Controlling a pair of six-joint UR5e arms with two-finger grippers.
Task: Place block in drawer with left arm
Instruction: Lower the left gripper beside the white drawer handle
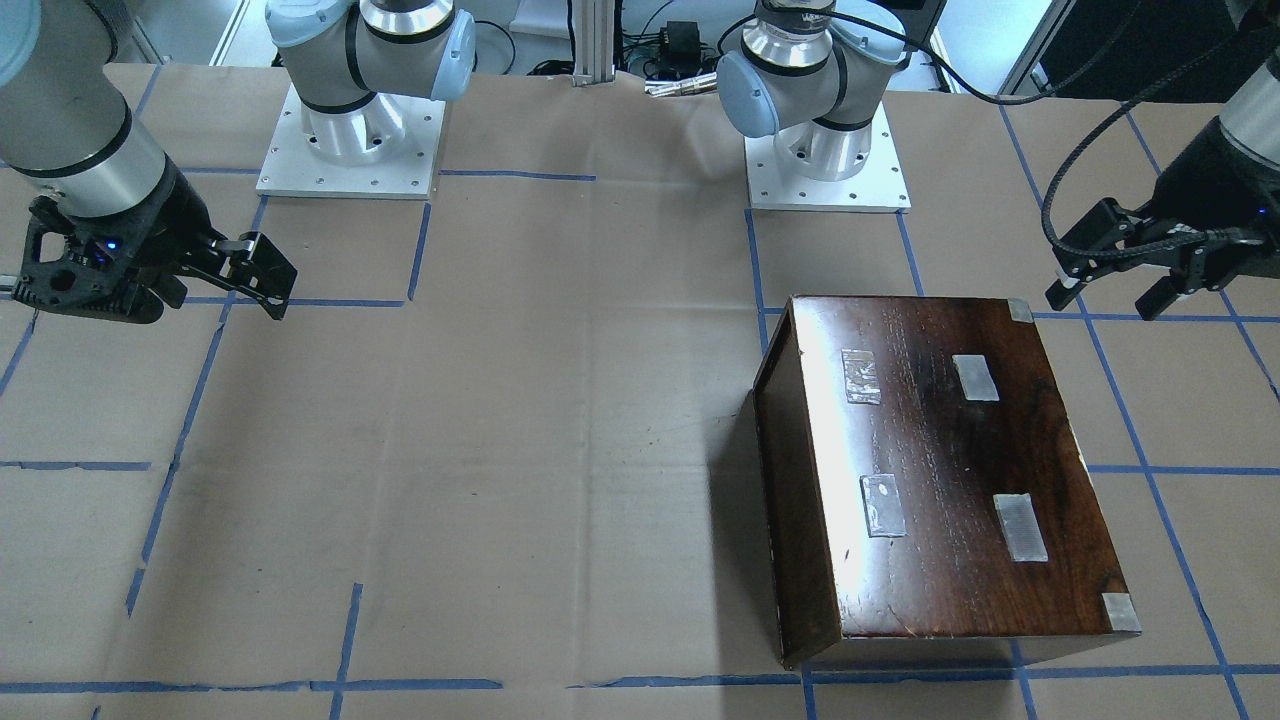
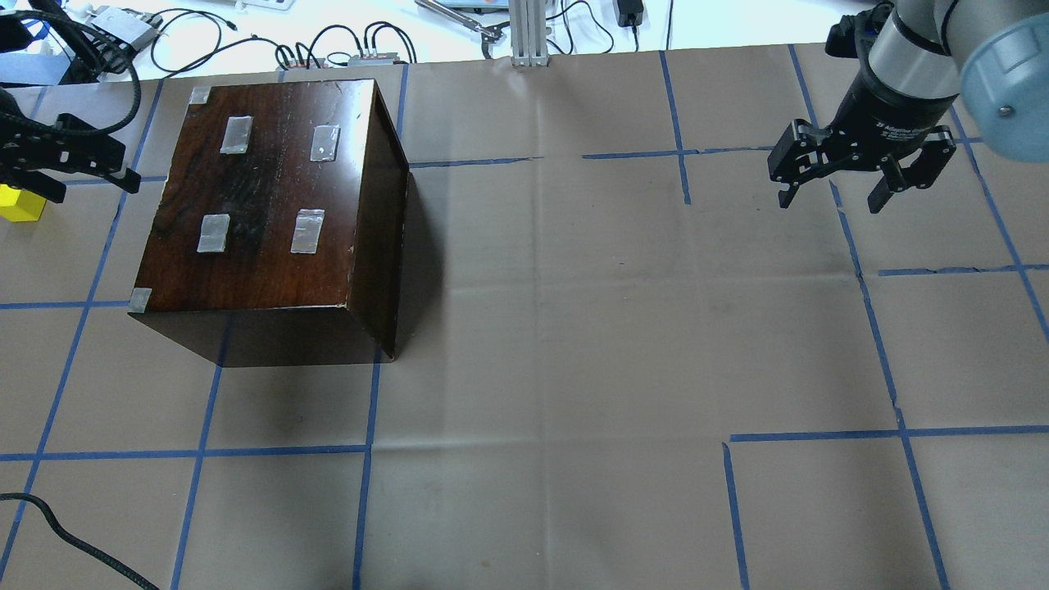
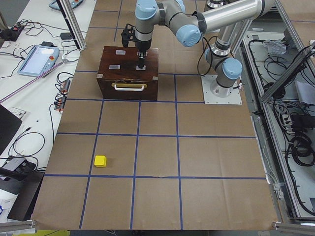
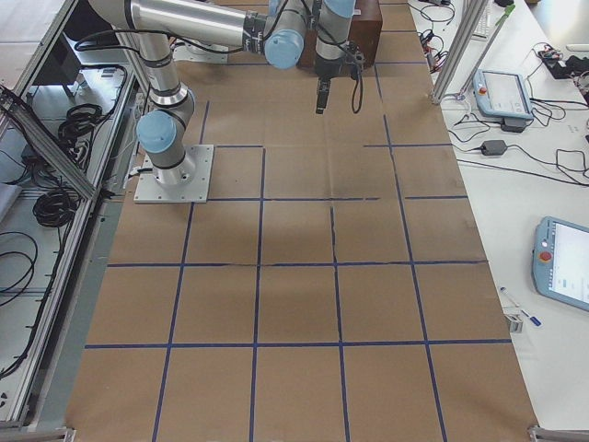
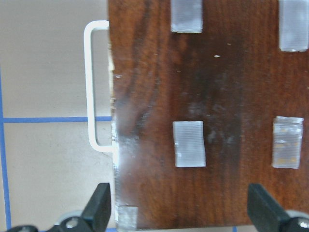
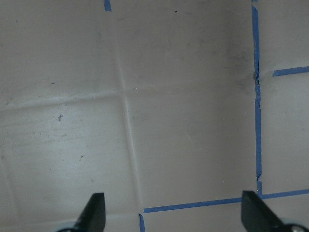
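Note:
The yellow block (image 3: pixel 100 161) lies on the paper-covered table, well away from the dark-brown box (image 3: pixel 129 69), on its handle side. It also shows at the overhead view's left edge (image 2: pixel 20 205). The box (image 2: pixel 270 205) carries tape patches on top. Its front face has a pale bar handle (image 5: pixel 91 87) and looks shut, so the drawer's tray is hidden. My left gripper (image 2: pixel 86 184) is open and empty, hovering high over the box's handle edge (image 5: pixel 181 208). My right gripper (image 2: pixel 830 201) is open and empty above bare table (image 6: pixel 174 212).
Blue tape lines (image 2: pixel 369 449) grid the brown paper. Both arm bases (image 1: pixel 828 160) stand on plates at the robot's side. Cables and devices (image 2: pixel 344 49) lie beyond the far table edge. A loose black cable (image 2: pixel 74 545) hangs from my left arm.

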